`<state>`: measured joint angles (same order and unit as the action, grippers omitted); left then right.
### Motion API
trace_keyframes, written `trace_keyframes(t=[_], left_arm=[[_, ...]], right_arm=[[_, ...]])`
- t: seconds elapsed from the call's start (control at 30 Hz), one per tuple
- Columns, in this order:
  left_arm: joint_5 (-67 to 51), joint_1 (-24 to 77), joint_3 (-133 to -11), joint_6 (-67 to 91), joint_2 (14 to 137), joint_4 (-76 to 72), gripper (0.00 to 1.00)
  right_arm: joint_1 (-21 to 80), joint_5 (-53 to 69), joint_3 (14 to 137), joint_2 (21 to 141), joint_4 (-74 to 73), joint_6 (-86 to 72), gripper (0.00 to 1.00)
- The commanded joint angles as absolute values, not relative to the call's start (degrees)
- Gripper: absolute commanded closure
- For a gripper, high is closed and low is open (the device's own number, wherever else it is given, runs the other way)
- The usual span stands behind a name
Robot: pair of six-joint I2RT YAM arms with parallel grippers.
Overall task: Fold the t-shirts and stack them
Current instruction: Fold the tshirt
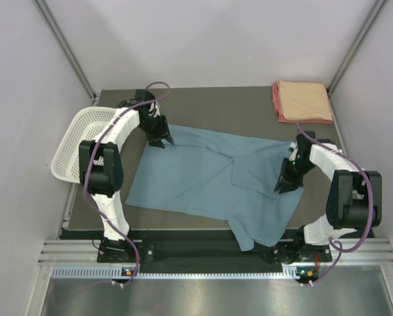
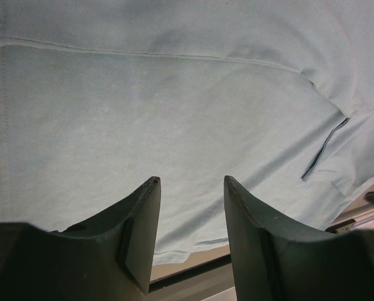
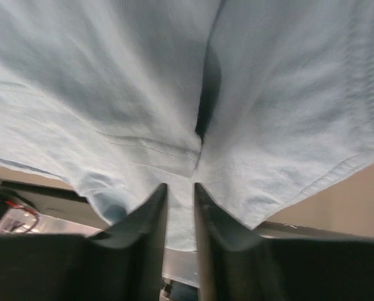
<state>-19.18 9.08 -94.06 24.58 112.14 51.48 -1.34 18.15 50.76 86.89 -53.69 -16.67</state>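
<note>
A large blue-grey t-shirt (image 1: 209, 178) lies spread on the table, one part hanging over the near edge. My left gripper (image 1: 163, 139) is at its far left corner. In the left wrist view its jaws (image 2: 192, 182) stand open just above the cloth (image 2: 174, 106) and hold nothing. My right gripper (image 1: 283, 185) is at the shirt's right side. In the right wrist view its jaws (image 3: 178, 185) are nearly closed above the blue-grey cloth (image 3: 143, 81) and hold nothing. A folded peach t-shirt (image 1: 305, 99) lies on a pink-red one (image 1: 276, 100) at the far right corner.
A white mesh basket (image 1: 78, 141) hangs at the table's left edge beside the left arm. Grey walls close in the table on three sides. The table's near edge and the metal rail (image 1: 203, 253) run just below the shirt.
</note>
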Motion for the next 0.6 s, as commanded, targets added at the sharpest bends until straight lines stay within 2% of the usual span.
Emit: trace_keyframes(t=[0.0,0.07,0.17,0.43,0.57], left_arm=[[-19.1,8.8,-96.0,24.8,111.5,50.4,0.50],[-18.9,8.8,-96.6,25.0,112.0,50.4,0.50],[-19.2,8.8,-98.2,25.4,113.3,50.3,0.50],[-15.6,8.7,-105.5,26.5,118.6,49.6,0.51],[-13.2,8.6,-105.3,27.9,118.9,45.2,0.51]], right_arm=[[-5.4,16.4,58.5,87.3,-51.6,-17.7,0.73],[-9.0,16.6,62.7,88.9,-48.7,-18.7,0.61],[-11.9,16.5,69.0,92.3,-43.4,-20.0,0.55],[-15.4,15.7,81.1,104.5,-35.4,-24.4,0.52],[-15.5,16.3,83.9,109.2,-34.5,-23.7,0.52]])
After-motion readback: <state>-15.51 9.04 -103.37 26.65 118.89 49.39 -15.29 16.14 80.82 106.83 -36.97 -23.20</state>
